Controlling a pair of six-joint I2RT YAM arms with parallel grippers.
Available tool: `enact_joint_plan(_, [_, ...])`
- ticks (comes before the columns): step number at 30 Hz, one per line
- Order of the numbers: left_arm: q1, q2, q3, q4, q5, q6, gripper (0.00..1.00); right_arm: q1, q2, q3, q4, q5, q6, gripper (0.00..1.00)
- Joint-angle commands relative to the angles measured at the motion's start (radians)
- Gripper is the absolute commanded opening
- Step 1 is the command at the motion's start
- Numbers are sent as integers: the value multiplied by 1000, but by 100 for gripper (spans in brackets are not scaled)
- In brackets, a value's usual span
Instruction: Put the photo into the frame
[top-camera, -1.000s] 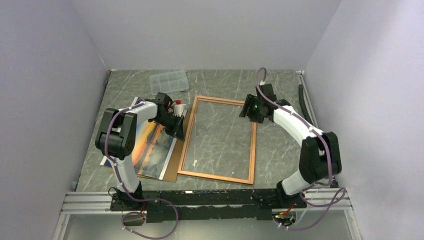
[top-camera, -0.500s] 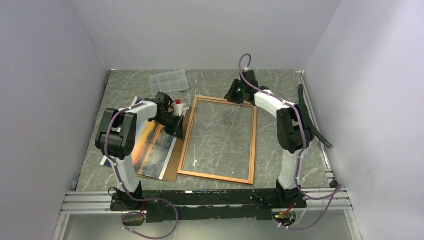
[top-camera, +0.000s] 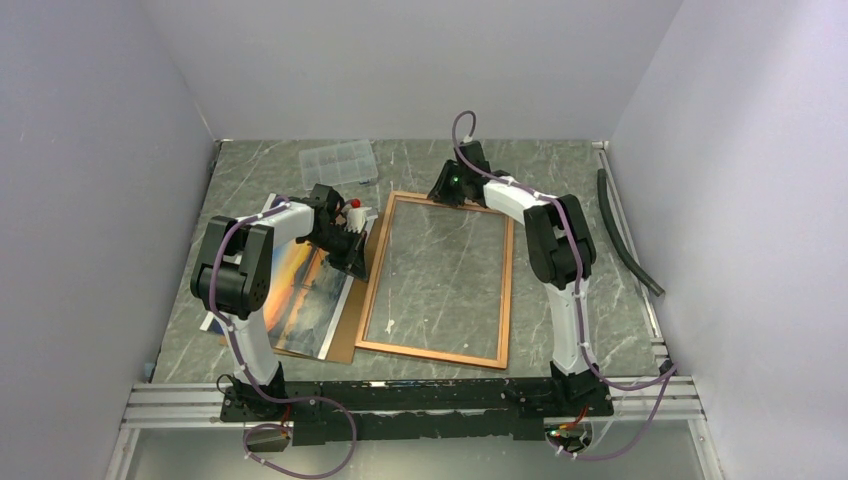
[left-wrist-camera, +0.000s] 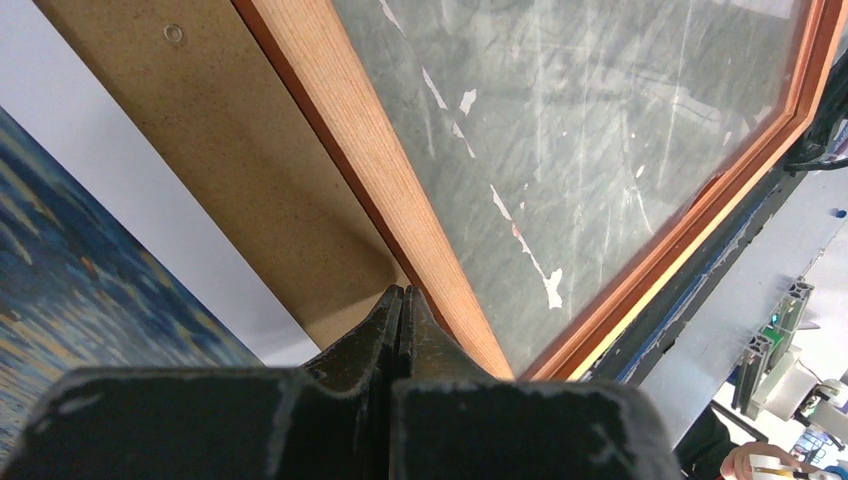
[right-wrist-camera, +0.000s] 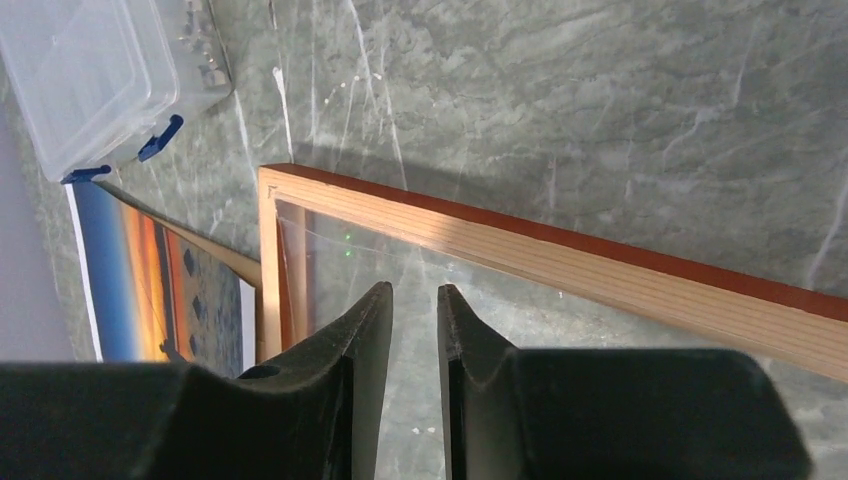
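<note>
Here, on the grey marbled table, the frame lies flat between the two arms. Its long axis runs from near edge to far, and its pane shows bare stone beneath. The photo lies picture-side up on a brown backing board, not yet in the frame. It sits just beside and partly under the left end effector, on the side away from the frame, with its long axis roughly parallel to the frame's.

The left end effector is pressed fully shut, with nothing visible between its tips. They point down at the seam where the backing board meets the frame's nearest long rail. The right end effector is poised over the pane just inside the frame's far short rail, close to the corner nearest the photo. Its jaws are parted by only a narrow gap and hold nothing.

The photo lies across part of the width of the frame from the right end effector but right alongside the left one. On that showing, the left arm looks the nearer for lifting it sideways across the rail and into the frame.
</note>
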Motion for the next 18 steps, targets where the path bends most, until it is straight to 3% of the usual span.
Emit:
enact_joint_plan(1, [5, -5, 17, 10, 1, 26, 3, 10, 3, 14, 36, 9, 10, 27])
enact_joint_plan(18, [7, -15, 17, 9, 0, 25, 3, 42, 22, -20, 9, 73, -3, 23])
